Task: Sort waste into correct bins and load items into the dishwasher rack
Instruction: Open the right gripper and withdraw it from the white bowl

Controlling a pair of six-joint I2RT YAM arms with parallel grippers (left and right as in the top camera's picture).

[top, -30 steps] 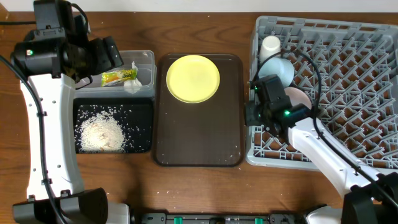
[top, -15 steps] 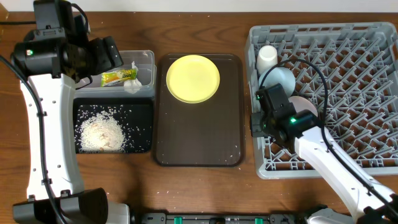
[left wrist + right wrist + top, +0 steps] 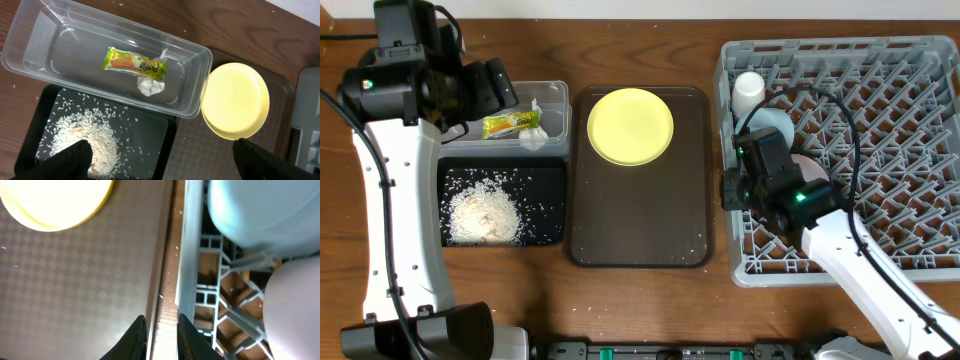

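- The left hand [image 3: 161,150] hovers above the clear tub [image 3: 50,55] near the desk's far left corner, its fingers wide apart and holding nothing.
- In the tub, the green-and-yellow wrapper [image 3: 134,62] and the crumpled tissue [image 3: 151,86] lie touching.
- The black tray [image 3: 150,135] sits just beside the tub on its near side, with rice [image 3: 85,140] heaped in it.
- The yellow plate [image 3: 630,125] rests on the far end of the brown serving tray [image 3: 640,220], mid-desk.
- The right hand [image 3: 158,335] is at the left wall of the rack [image 3: 880,130], its fingers slightly apart and clamping nothing.
- The white cup [image 3: 750,90], light blue bowl [image 3: 775,122] and white-pinkish bowl [image 3: 808,158] sit along the rack's left side; the rack stands by the desk's right edge.
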